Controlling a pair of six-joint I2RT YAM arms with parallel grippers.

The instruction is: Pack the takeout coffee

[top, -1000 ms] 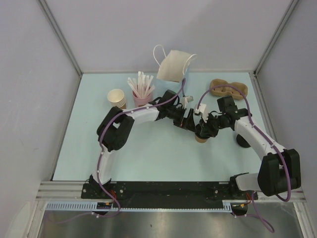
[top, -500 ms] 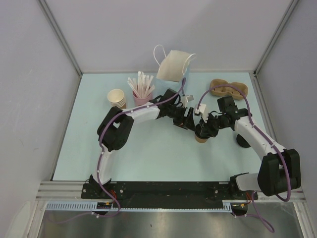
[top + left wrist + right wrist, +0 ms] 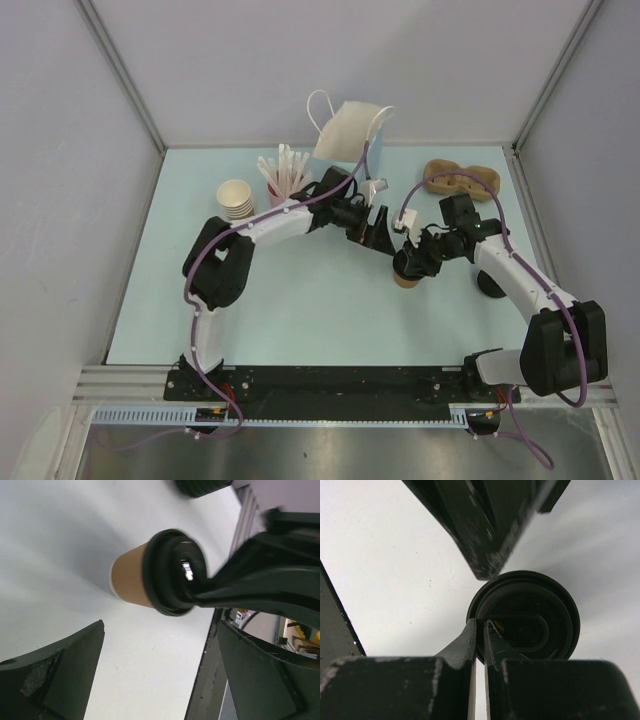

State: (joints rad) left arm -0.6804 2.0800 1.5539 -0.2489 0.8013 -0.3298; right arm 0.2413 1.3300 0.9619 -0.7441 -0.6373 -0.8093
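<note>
Nearest the bases: a small round black object [image 3: 490, 285] is sitting on the table [image 3: 300, 320] just beside the right forearm (can't tell what it is).

Slightly further in, the takeout coffee [image 3: 405, 280] is standing upright, right of table centre, with its black lid on. The right gripper [image 3: 480, 630] is sitting on top of it with its fingers nearly together. They're pinching the lid's rim at one edge, one finger outside it and one inside.

The left gripper [image 3: 160, 675] is hanging just beyond the cup, to its left. Its fingers are spread wide, holding nothing and touching nothing.

Further back on the left, a stack of tan lidless cups [image 3: 236, 197] and a pink cup [image 3: 277, 192] of white straws [image 3: 285, 165] are standing side by side. Back right, a brown moulded carrier [image 3: 461, 180] is lying flat.

Farthest: the paper bag [image 3: 345, 132] is sitting at the back wall, handles up, well apart from the coffee.
</note>
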